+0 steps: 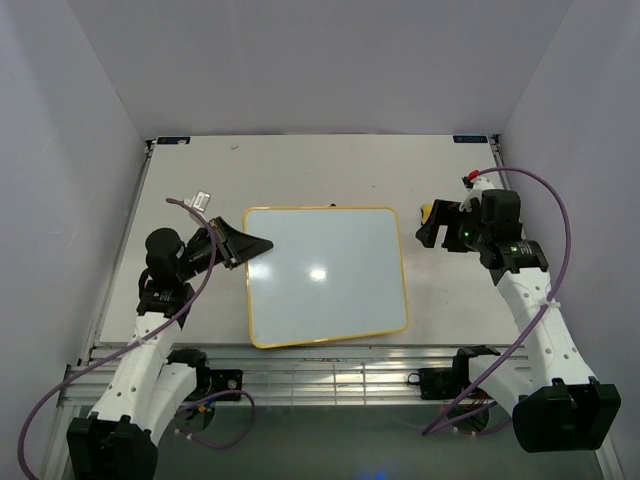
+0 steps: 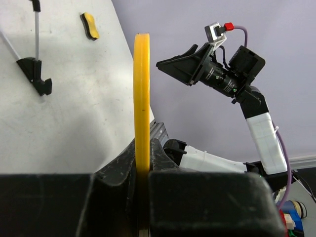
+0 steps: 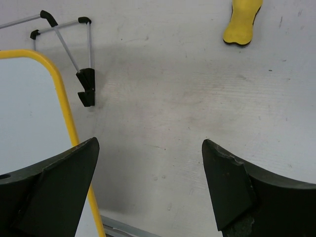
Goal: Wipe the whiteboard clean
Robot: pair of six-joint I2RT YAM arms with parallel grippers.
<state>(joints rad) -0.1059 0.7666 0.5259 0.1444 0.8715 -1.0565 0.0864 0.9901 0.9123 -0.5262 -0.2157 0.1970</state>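
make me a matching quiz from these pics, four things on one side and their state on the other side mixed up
Column one:
1. whiteboard
2. left gripper
3. right gripper
4. eraser

Column two:
a. open, holding nothing
b. blank white face, no writing showing
c. small yellow block lying loose, not held
d. shut on the board's yellow edge

Pairs: 1-b, 2-d, 3-a, 4-c

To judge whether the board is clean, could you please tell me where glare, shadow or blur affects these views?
Top external: small glare spots on the whiteboard; left wrist: left claw dark and blurred, close to the lens; right wrist: right claw soft-edged, faint shadow beside the wire stand.
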